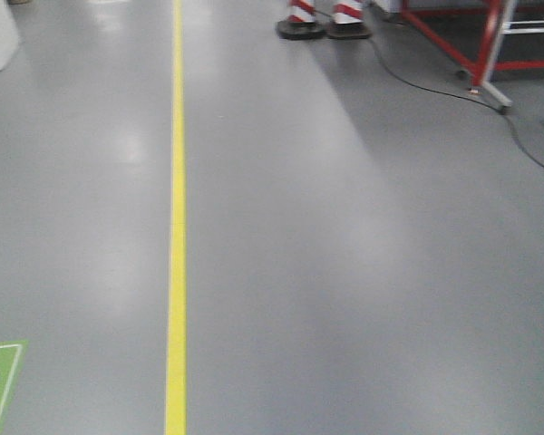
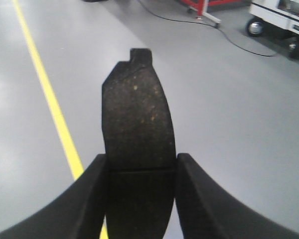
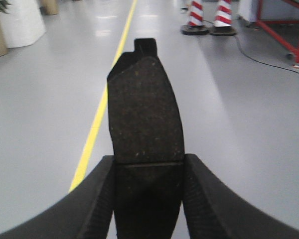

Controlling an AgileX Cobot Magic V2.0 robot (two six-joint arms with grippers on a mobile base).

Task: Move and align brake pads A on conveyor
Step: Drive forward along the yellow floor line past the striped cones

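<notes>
My left gripper [image 2: 142, 167] is shut on a dark grey curved brake pad [image 2: 137, 117]; the pad sticks out forward, its end tab at the far tip and its centre groove level with the fingertips. My right gripper [image 3: 148, 164] is likewise shut on a second brake pad [image 3: 145, 112], held the same way. Both pads hang above a grey floor. The conveyor is out of view in all three views. Neither arm shows in the front view.
A yellow floor line [image 1: 176, 227] runs straight ahead. Two red-and-white cones [image 1: 325, 16] stand far ahead, beside a red metal frame [image 1: 476, 36] and a black cable [image 1: 453, 95]. A white wheeled cart [image 2: 281, 20] sits at the right. Tan planters [image 3: 20, 22] stand at the left.
</notes>
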